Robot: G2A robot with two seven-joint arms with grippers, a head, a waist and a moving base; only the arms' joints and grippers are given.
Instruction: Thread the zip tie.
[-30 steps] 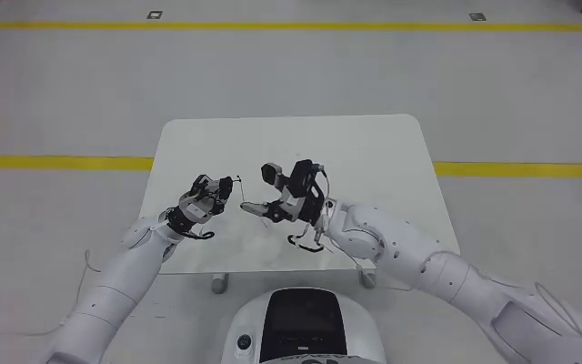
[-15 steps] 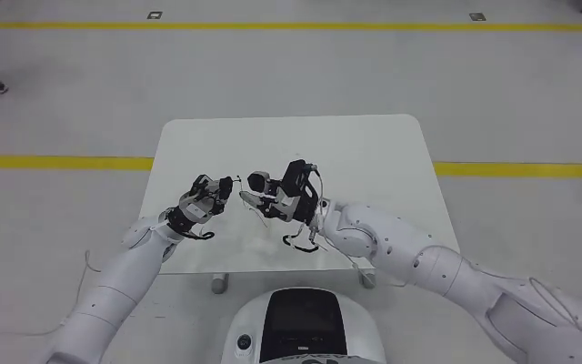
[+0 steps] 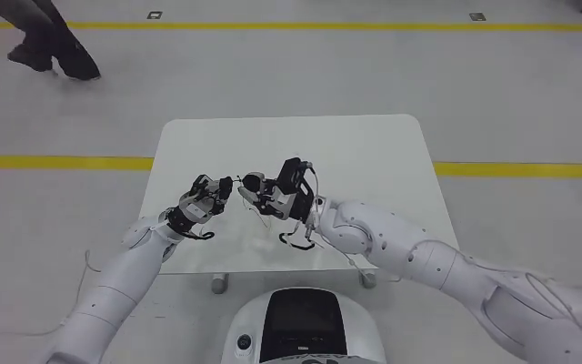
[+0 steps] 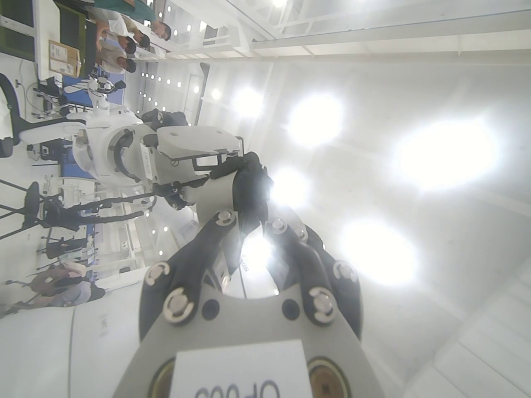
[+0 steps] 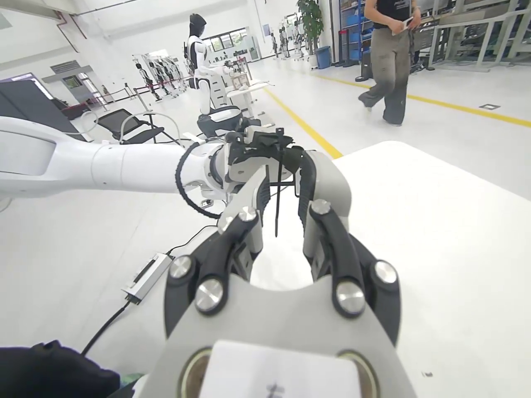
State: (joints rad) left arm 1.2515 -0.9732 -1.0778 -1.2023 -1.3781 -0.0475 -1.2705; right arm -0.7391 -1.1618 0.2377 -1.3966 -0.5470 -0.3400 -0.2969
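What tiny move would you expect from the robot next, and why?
Probably the right gripper closing on the zip tie. The tie's free tail hangs between its open jaws, while the left gripper holds the upper end, so a second grip seems needed before threading.

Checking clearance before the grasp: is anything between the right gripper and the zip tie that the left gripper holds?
Nothing visible does. The zip tie hangs from the left gripper, and its free tail lies in the gap between the fingers of the open right gripper, with no other object between them.
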